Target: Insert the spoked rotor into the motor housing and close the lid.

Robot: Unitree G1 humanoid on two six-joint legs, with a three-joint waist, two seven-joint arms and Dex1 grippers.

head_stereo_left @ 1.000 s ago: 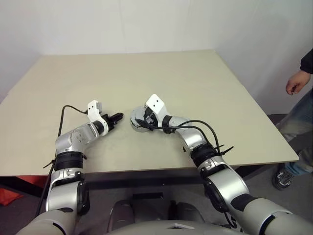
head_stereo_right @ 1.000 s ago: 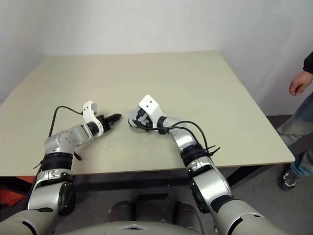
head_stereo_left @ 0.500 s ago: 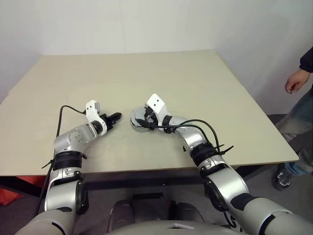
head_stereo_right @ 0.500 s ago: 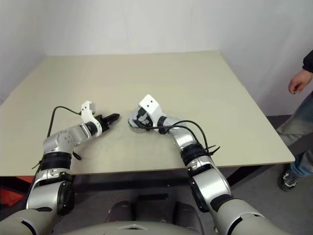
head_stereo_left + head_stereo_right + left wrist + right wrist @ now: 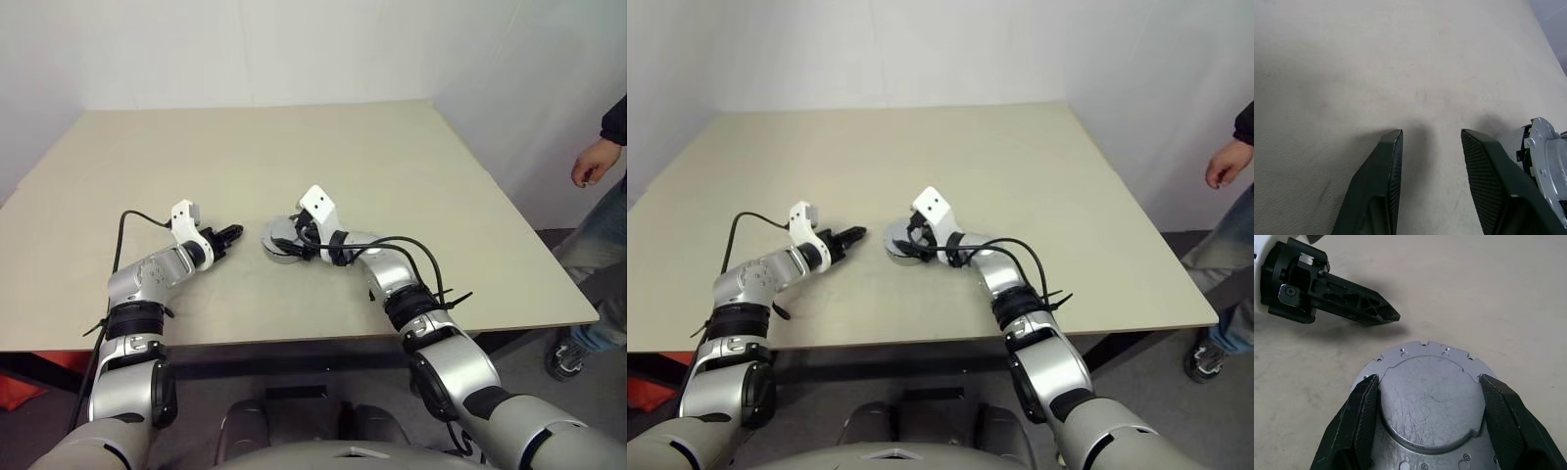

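Since it's stiff, smooth metal, the lid [image 5: 1432,401], mid-frame, gets straddled by the right gripper [image 5: 1431,396]; contact probably unclear. Left gripper [image 5: 1431,142] fingers apart, empty.

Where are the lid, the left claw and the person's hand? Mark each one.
lid [image 5: 1430,401], right wrist view, on the raised round centre of its top face.
left claw [image 5: 1431,133], left wrist view, midway between its two fingertips.
person's hand [image 5: 591,164], left eye view, middle of the hand.
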